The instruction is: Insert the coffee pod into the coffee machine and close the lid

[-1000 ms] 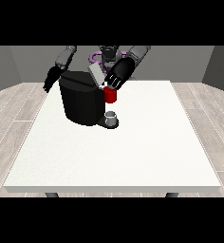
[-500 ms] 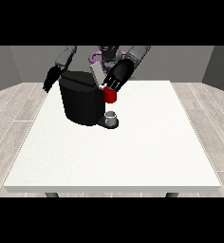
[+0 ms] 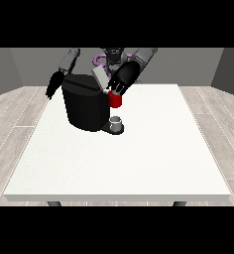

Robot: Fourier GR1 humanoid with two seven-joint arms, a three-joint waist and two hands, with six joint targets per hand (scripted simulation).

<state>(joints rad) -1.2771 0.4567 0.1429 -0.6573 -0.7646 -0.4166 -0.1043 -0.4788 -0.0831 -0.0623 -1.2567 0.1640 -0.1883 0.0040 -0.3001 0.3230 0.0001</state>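
The black coffee machine (image 3: pixel 88 108) stands on the white table (image 3: pixel 139 158) at its far left part. Its light grey lid (image 3: pixel 99 76) is raised and tilted. The hand at the view's right (image 3: pixel 124 77) hovers over the machine's front, right above a red thing at the machine (image 3: pixel 115 100) and touching or nearly touching the lid's lower end. The hand at the view's left (image 3: pixel 54 87) hangs down beside the machine's far side, with relaxed fingers holding nothing. A small grey thing (image 3: pixel 117 122) sits on the machine's base below the red thing.
The table's edges run near the machine at the left and back. The robot's torso (image 3: pixel 111 55) is behind the machine. Wide table surface lies in front of and to the right of the machine.
The hand at the view's right has sunk slightly towards the red thing and the lid. The other hand has also sunk slightly, and the machine looks the same.
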